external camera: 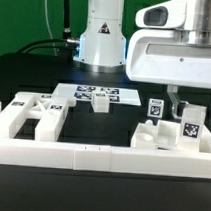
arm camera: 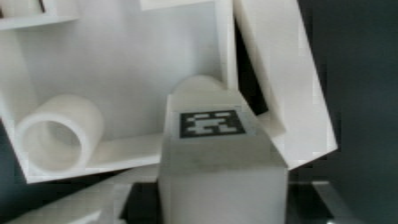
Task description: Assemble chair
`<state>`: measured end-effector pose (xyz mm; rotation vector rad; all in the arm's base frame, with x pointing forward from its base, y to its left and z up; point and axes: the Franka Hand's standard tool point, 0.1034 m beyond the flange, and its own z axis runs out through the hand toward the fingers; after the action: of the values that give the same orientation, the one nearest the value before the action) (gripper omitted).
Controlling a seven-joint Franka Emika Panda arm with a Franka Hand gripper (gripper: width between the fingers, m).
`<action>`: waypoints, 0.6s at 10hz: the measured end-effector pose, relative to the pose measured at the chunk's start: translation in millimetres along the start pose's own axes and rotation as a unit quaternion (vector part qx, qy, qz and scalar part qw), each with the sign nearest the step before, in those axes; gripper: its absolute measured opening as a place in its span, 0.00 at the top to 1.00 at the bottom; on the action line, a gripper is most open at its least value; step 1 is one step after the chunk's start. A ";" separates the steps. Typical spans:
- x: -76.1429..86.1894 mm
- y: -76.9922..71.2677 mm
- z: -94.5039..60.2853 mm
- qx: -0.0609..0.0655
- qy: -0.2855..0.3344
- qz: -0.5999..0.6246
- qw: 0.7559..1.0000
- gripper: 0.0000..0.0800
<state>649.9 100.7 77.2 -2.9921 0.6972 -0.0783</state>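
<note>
Nearest us in the exterior view runs the long white border rail (external camera: 91, 156), which carries no tags. Just behind it, on the black table (external camera: 25, 74), the chair (external camera: 55, 108) lies partly assembled, with some white parts still loose. A cross-braced piece (external camera: 35, 112) sits toward the exterior view's left. A small block (external camera: 101, 103) sits near the middle, just in front of the marker board (external camera: 94, 92), and a tagged block (external camera: 153, 110) stands toward the exterior view's right. Furthest to that side stands an upright tagged piece (external camera: 191, 124). The gripper (external camera: 191, 106) hangs straight over it with one finger down either side of its top. The fingers press on the piece. In the wrist view the same upright tagged piece (arm camera: 214, 165) fills the centre with its tag facing the camera. Behind it lies a framed piece (arm camera: 134, 60) with a short round tube (arm camera: 63, 135) in one corner.
</note>
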 end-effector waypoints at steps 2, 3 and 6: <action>-0.5 -0.4 0.8 0.000 0.000 -0.002 1.000 0.37; 0.4 -0.4 -1.4 0.001 0.001 -0.011 1.000 0.37; -7.5 26.2 -38.3 0.012 0.002 -0.056 0.998 0.20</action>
<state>629.2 78.4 113.1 -3.0070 0.5235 -0.0979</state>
